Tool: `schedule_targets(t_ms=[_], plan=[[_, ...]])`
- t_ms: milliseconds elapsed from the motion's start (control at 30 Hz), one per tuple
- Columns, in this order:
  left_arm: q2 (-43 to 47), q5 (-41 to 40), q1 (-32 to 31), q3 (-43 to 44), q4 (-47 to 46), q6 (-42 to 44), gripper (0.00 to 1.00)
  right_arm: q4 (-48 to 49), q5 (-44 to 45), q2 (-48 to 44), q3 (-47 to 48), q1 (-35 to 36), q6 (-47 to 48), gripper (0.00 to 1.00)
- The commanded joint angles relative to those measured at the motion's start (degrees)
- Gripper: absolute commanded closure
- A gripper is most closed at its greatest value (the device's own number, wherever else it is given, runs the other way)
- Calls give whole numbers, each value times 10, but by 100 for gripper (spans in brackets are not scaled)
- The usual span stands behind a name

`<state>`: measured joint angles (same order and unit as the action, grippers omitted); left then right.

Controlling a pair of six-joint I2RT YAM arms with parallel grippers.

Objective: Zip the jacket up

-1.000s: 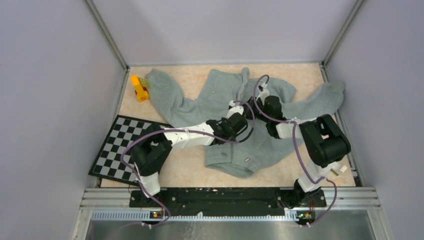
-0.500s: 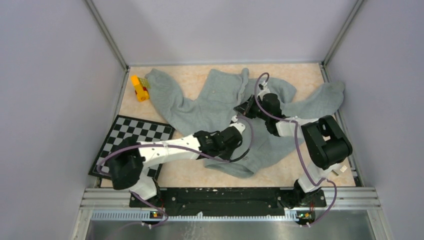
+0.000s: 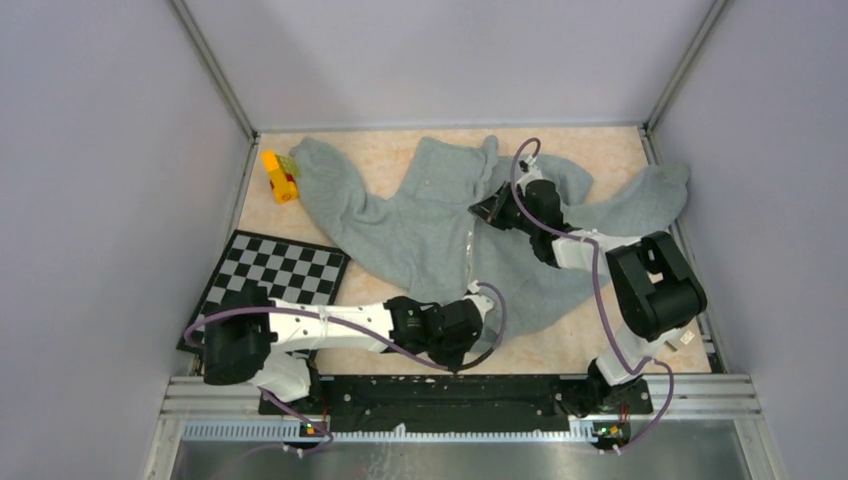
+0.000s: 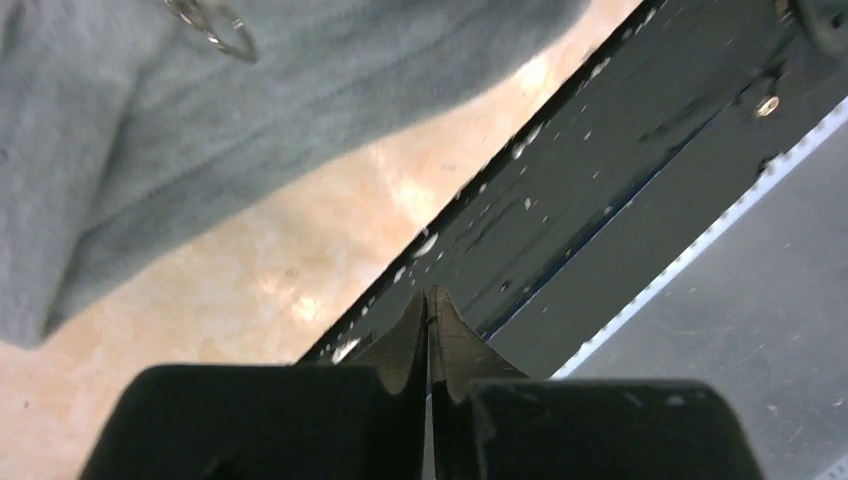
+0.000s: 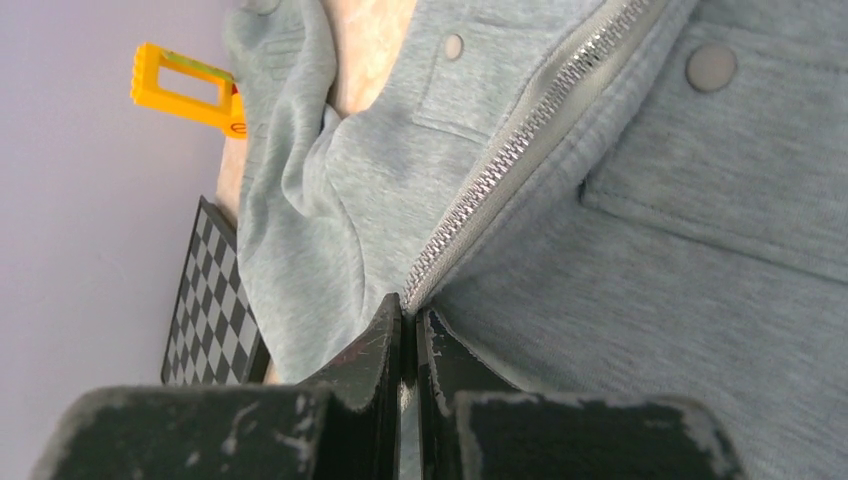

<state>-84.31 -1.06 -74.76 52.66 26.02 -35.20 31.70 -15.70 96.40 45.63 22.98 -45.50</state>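
Marbled tabletop [image 3: 380, 150], jacket [image 3: 420, 230] spread; your right gripper [image 5: 408, 305] pinches the zipper [image 5: 520, 140] upper centre, left gripper [image 4: 428, 300] closed empty below. Mid-zip, seemingly: next, let go of the zipper.

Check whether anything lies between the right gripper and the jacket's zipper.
Nothing visible does. The right gripper is shut directly on the jacket at the zipper, whose teeth run straight into its tips. The yellow toy and the checkerboard lie well off to the side.
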Motion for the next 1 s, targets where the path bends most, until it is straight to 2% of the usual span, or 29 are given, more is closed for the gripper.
schedule_targets(t_ms=[0,33,67,133,233,300,367,433,500,600,733,833,967], plan=[[19,-21,-11,2,47,-30,96,10,-14,-9,41,-5,57,91],[24,-38,-8,18,60,-29,84,-18,-13,-17,38,-5,67,80],[32,-55,-6,25,65,-29,66,-43,-13,-35,34,-5,80,72],[62,-71,-4,24,52,-24,47,-124,11,-75,30,0,119,60],[135,-95,3,0,7,-13,27,-281,56,-142,44,5,176,48],[188,-108,12,-17,-32,9,20,-356,72,-214,33,8,201,31],[254,-123,16,-26,-73,42,15,-417,93,-286,25,11,218,25],[309,-150,17,-29,-113,76,11,-492,99,-355,38,13,232,25],[357,-179,18,-26,-152,115,2,-546,94,-421,60,14,240,24],[407,-211,18,1,-199,176,1,-610,97,-507,111,14,250,24],[449,-212,18,41,-254,253,1,-686,123,-569,225,14,268,23],[460,-209,18,79,-256,296,1,-726,149,-603,332,14,284,20],[469,-202,18,123,-256,328,1,-739,201,-640,417,14,302,15]])
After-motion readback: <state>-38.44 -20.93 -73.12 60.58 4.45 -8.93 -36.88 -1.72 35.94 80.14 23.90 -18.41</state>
